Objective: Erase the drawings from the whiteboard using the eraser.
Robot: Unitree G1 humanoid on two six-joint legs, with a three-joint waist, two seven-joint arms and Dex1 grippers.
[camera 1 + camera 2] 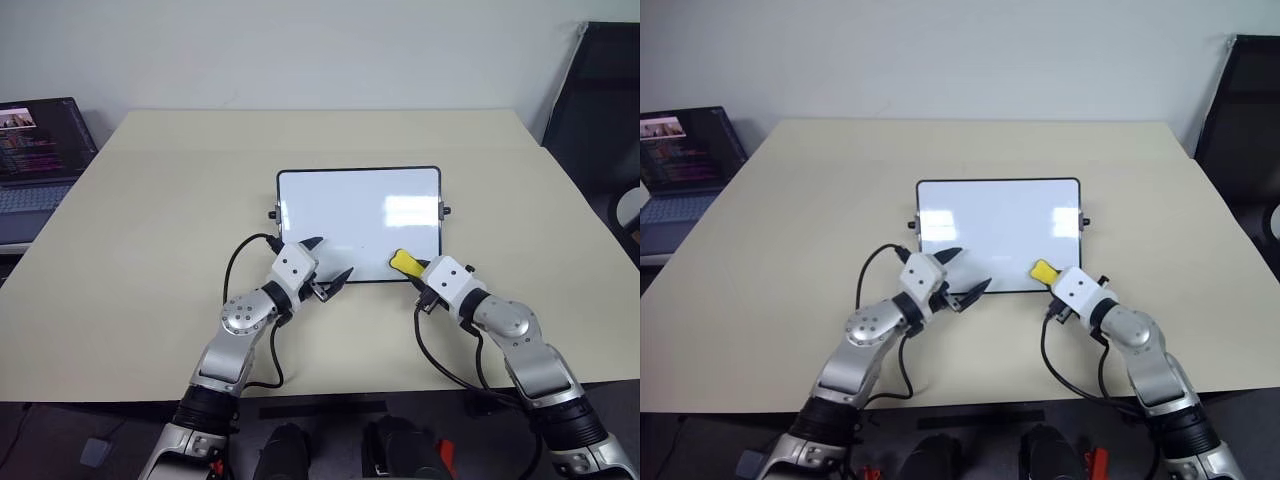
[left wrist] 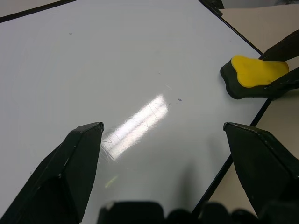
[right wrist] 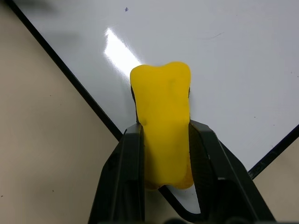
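Whiteboard point(image 1: 350, 215): laid flat at the middle of the beige table point(image 1: 150, 260); no readable writing is seen, only faint specks.
Eraser point(image 3: 161, 121): yellow, unlabelled, pressed on the board's near right corner.
Right gripper point(image 1: 420, 272): clamped on the eraser.
Left gripper point(image 1: 328, 265): fingers spread apart over the board's near left edge, nothing held.
Laptop point(image 1: 35, 150): at far left, screen text too small to be read.

Whiteboard point(image 1: 350, 215): glossy white, smooth, thin black frame. Eraser point(image 3: 162, 126): matt yellow, plastic-looking. Worktop point(image 1: 150, 230): matt beige, smooth.
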